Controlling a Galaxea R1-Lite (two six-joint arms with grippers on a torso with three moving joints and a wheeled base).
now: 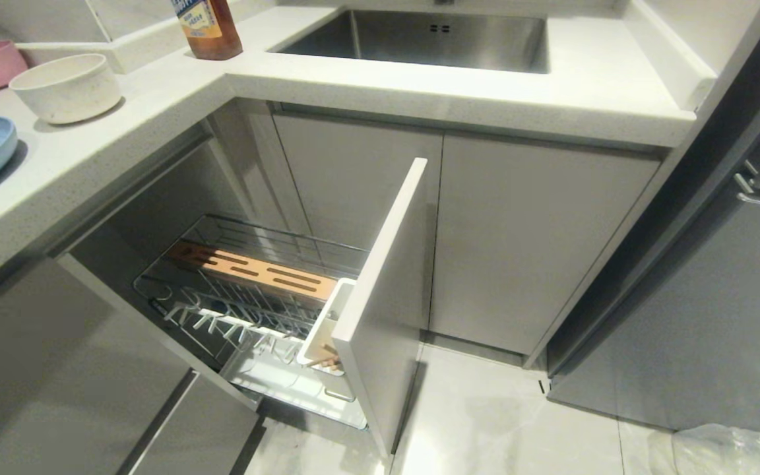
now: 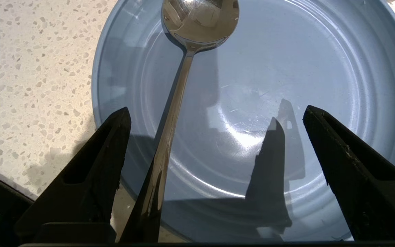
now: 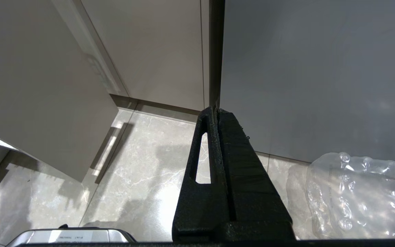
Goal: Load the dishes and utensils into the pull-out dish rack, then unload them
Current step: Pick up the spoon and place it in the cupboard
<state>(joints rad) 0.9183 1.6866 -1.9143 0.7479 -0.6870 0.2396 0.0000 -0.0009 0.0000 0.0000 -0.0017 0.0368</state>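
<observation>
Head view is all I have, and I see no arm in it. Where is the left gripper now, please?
Observer: The left gripper hangs over the light-blue plate on the counter, jaws wide open.
Operator: Is anything on that plate?
Observer: Yes, the metal spoon rests on it. Its handle runs between the open fingers, nearer one of them, and is not gripped.
Operator: And the right gripper?
Observer: The right gripper is shut and empty. It points at the floor, beside a clear plastic bag.
</observation>
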